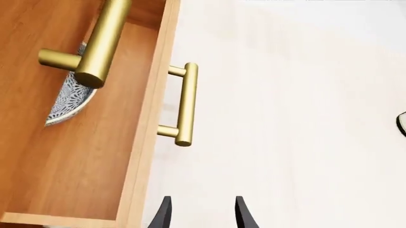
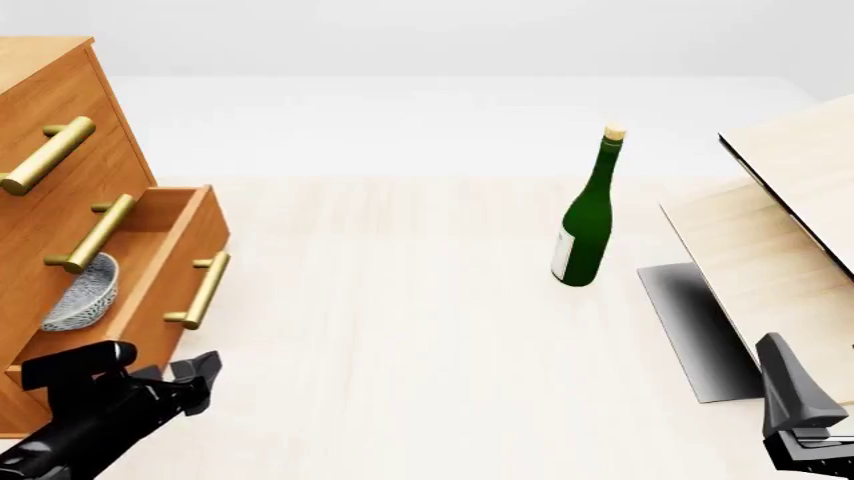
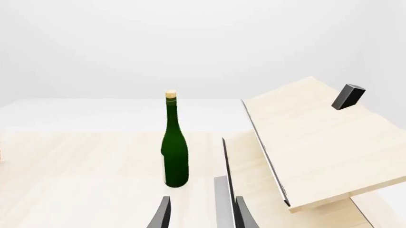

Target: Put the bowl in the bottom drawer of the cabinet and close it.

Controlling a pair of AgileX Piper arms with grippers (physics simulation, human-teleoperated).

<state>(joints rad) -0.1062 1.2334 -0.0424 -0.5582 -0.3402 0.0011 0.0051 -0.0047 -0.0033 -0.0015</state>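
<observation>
The cabinet [image 2: 60,95] stands at the table's left edge with its bottom drawer [image 2: 171,262] pulled out. The speckled bowl [image 2: 83,293] rests inside that drawer, tilted against the back. In the left wrist view the bowl [image 1: 68,102] is partly hidden behind a longer upper handle, on the drawer's wooden floor [image 1: 82,156]. My left gripper [image 1: 203,213] is open and empty over the table, just in front of the drawer's short brass handle [image 1: 184,104]. In the front view it [image 2: 191,382] sits below that handle [image 2: 200,290]. My right gripper [image 3: 203,213] is open and empty at the near right.
A green bottle [image 2: 587,215] with a cork stands upright at mid-table, ahead of the right gripper. Pale wood panels [image 2: 761,250] lean at the right over a dark base plate [image 2: 694,330]. A small black block [image 3: 348,96] sits on the upper panel.
</observation>
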